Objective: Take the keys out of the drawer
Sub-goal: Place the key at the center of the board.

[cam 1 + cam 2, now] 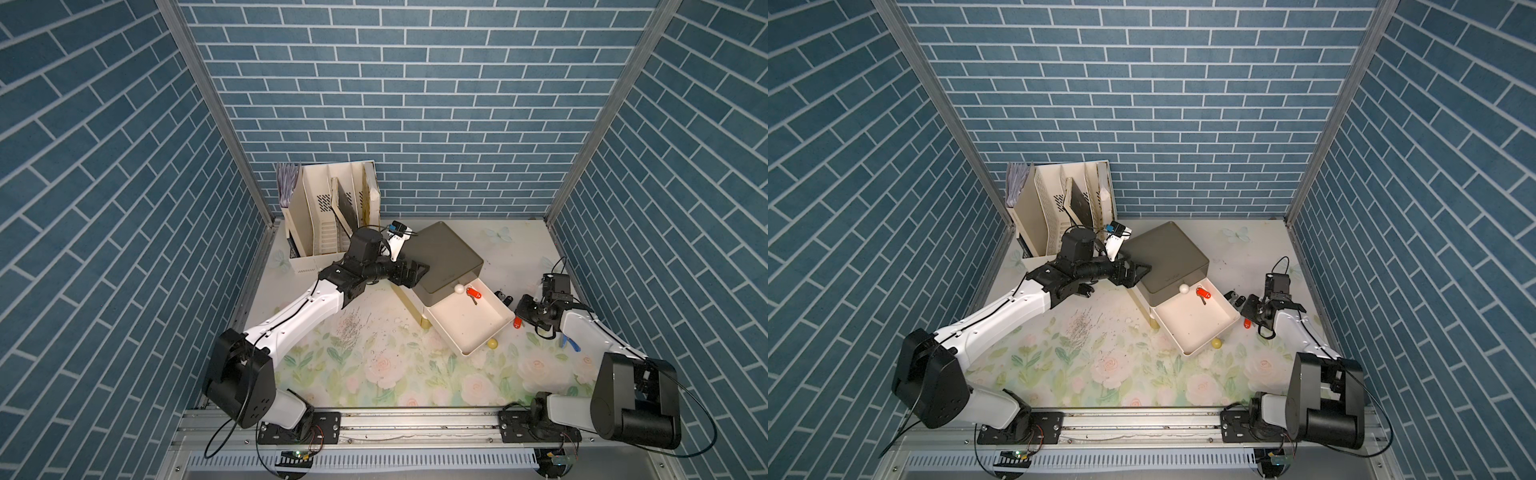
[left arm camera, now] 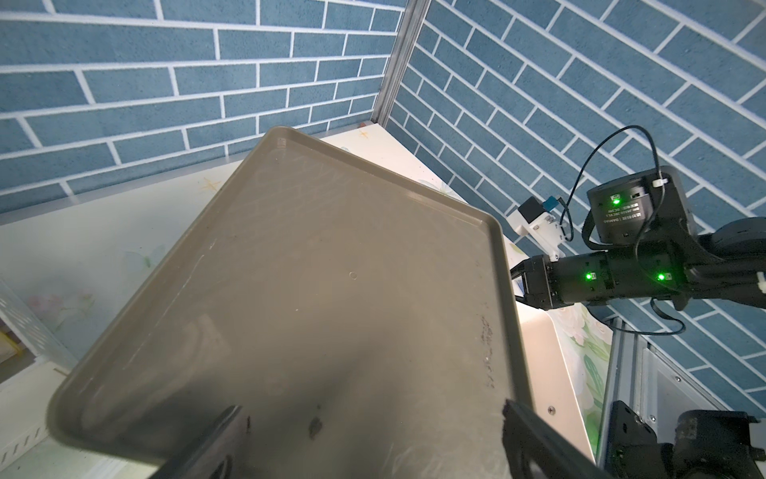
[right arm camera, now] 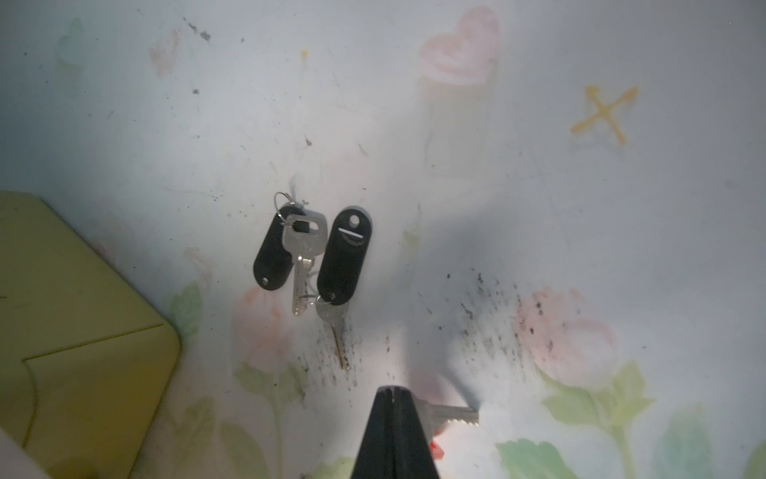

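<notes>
Floral tabletop [image 1: 374,374] lies under the low right hand [image 3: 390,394], pinched on a red-tagged key [image 3: 456,412]; left hand [image 2: 372,408] gapes over the cabinet [image 2: 331,269].

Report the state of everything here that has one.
Drawer: pulled open.
Red-tagged key: lying inside the drawer, not yet out.
Second red-tagged key: outside, at the right hand's tips.
Black-tagged keys: lying on table.
Left hand: open, over cabinet top.
Right hand: shut.

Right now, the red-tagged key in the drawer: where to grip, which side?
Grip the red-tagged key by its tag, the bulkiest part, jaws across its short width. Come from above, I'd say: it lies flat on the drawer floor, close to the cabinet front.
</notes>
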Robot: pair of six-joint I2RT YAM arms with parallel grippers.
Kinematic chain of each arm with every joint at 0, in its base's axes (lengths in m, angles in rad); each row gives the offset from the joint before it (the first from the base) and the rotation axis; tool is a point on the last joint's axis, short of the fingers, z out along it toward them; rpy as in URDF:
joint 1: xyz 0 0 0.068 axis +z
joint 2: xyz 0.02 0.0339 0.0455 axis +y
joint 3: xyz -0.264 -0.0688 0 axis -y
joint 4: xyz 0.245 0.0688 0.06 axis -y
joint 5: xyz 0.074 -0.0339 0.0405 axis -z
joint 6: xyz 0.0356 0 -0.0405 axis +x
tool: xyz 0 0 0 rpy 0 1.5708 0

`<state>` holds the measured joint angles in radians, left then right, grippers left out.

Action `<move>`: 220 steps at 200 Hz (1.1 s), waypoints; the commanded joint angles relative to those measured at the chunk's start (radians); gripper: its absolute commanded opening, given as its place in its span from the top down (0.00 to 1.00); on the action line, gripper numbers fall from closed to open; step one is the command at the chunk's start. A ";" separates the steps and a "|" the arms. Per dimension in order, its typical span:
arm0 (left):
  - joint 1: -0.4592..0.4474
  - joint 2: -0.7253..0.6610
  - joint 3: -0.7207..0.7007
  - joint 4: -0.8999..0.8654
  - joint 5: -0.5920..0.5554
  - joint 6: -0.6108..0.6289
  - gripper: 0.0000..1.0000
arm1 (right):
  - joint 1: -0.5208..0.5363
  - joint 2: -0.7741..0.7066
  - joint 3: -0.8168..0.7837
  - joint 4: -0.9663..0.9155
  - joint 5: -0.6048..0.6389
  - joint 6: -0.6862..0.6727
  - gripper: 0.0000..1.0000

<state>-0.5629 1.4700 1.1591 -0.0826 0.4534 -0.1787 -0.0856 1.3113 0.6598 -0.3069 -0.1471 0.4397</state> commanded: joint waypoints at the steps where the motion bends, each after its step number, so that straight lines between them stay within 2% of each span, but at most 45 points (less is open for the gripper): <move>1: 0.005 0.010 -0.013 -0.103 -0.014 -0.003 0.00 | -0.006 0.010 -0.021 0.015 -0.004 -0.017 0.99; 80: 0.004 0.015 -0.004 -0.093 -0.010 -0.015 0.00 | -0.011 -0.106 0.036 -0.040 0.011 -0.035 0.74; 107: 0.004 0.006 0.000 -0.082 -0.012 -0.022 0.00 | 0.003 -0.192 0.098 -0.089 -0.029 -0.044 0.73; 125: 0.004 0.006 0.005 -0.070 -0.013 -0.031 0.00 | 0.057 -0.229 0.160 -0.122 -0.065 -0.051 0.72; 148: 0.001 0.023 0.025 -0.060 -0.011 -0.037 0.00 | 0.196 -0.219 0.238 -0.135 -0.107 -0.040 0.70; 157: -0.001 0.034 0.041 -0.064 -0.010 -0.036 0.00 | 0.250 -0.201 0.256 -0.128 -0.117 -0.014 0.72; 189: -0.012 0.056 0.069 -0.063 -0.012 -0.040 0.00 | 0.357 -0.104 0.263 -0.047 -0.129 0.062 0.99; 220: -0.020 0.060 0.075 -0.063 -0.014 -0.044 0.00 | 0.381 -0.047 0.243 0.005 -0.073 0.098 1.00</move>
<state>-0.5747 1.5124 1.2133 -0.1009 0.4454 -0.2100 0.2855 1.2415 0.9199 -0.3504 -0.2558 0.4831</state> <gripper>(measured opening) 0.997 0.036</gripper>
